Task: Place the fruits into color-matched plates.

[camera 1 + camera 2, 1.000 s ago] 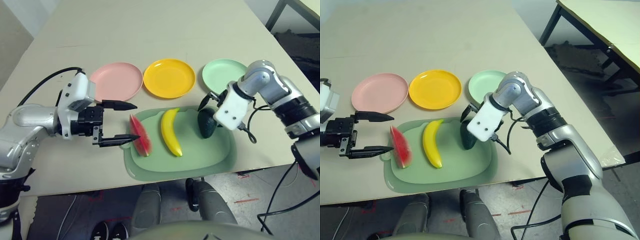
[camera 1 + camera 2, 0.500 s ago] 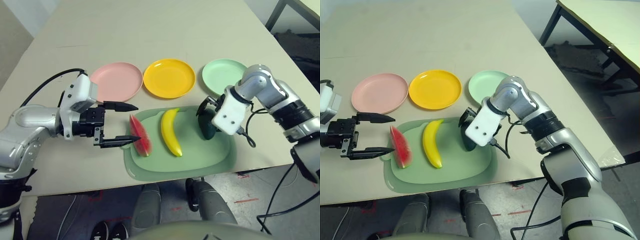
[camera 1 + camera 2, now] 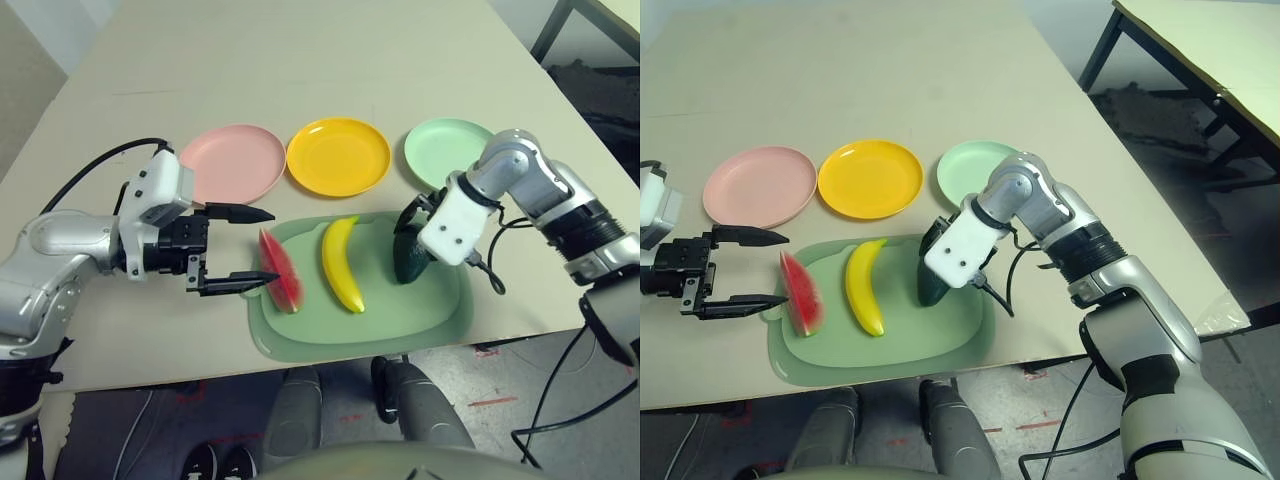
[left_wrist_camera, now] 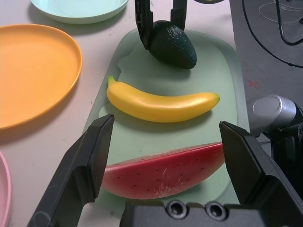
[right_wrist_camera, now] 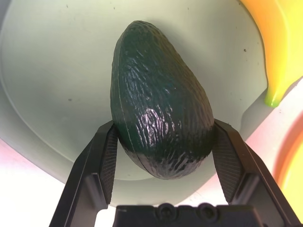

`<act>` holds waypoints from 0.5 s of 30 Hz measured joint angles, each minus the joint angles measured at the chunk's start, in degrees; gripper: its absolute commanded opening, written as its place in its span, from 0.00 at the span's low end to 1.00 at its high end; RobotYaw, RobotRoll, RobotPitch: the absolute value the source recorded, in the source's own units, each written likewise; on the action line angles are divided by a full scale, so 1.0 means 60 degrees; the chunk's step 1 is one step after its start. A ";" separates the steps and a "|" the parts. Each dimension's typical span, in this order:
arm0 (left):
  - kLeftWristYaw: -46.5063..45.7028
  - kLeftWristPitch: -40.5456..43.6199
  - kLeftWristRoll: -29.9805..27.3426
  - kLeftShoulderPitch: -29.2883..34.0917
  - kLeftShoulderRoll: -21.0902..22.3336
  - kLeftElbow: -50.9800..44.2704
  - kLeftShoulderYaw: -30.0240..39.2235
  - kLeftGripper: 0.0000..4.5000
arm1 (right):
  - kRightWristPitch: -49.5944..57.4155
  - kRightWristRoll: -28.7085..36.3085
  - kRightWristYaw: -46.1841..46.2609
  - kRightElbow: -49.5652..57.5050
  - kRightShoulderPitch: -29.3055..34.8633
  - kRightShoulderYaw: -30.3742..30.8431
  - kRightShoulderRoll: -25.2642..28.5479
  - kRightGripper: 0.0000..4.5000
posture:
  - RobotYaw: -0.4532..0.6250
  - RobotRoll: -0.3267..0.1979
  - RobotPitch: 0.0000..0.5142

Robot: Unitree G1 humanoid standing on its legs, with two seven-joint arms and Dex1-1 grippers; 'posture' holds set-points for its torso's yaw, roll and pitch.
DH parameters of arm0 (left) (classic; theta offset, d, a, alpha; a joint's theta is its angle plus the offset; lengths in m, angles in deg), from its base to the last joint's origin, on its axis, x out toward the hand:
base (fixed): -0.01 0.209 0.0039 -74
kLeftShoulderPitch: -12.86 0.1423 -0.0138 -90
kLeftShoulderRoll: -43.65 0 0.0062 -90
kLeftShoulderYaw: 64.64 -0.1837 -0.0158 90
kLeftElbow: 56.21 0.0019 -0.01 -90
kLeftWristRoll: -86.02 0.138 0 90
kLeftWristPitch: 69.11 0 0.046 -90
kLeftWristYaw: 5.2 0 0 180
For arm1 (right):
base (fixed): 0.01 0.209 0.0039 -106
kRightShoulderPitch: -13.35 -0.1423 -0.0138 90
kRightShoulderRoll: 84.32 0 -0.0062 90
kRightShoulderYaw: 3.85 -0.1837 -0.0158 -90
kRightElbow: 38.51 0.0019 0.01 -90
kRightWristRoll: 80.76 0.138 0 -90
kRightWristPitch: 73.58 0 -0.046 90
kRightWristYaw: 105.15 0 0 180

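A dark green avocado [image 5: 158, 118] lies at the right end of the pale green mat [image 3: 420, 320], and my right gripper [image 5: 163, 130] is shut on it, one pad against each side. On the same mat a yellow banana [image 3: 342, 262] rests in the middle and a red watermelon wedge [image 3: 282, 270] at the left end. My left gripper [image 3: 256, 246] stands open at the mat's left edge, its fingers [image 4: 90, 156] either side of the wedge's end without touching it. Behind the mat sit the pink plate [image 3: 232, 163], yellow plate [image 3: 338, 156] and mint green plate [image 3: 447, 148], all bare.
The mat lies close to the table's front edge [image 3: 180, 372]. Black cables [image 3: 495, 275] [image 3: 95, 165] trail from my right wrist and left forearm. Another table's dark leg [image 3: 555, 30] stands off to the far right, beyond this table.
My right gripper has come down around the avocado and shut on it, and the avocado has tipped slightly toward the banana. The left arm has not moved.
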 measured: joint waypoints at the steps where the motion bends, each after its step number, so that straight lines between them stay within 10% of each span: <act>1: 0.0002 -0.0008 0.0002 -0.0003 0.0000 0.0019 0.0000 1.00 | 0.0066 0.0032 0.0000 0.0012 0.0000 0.0024 0.0011 0.71 | 0.47 0.62 0.38; 15: -0.0101 -0.0020 0.0064 -0.0232 -0.0163 0.0064 0.0000 1.00 | 0.0789 0.0422 -0.0002 0.0139 -0.0420 0.0089 0.0056 0.71 | 0.46 0.62 0.38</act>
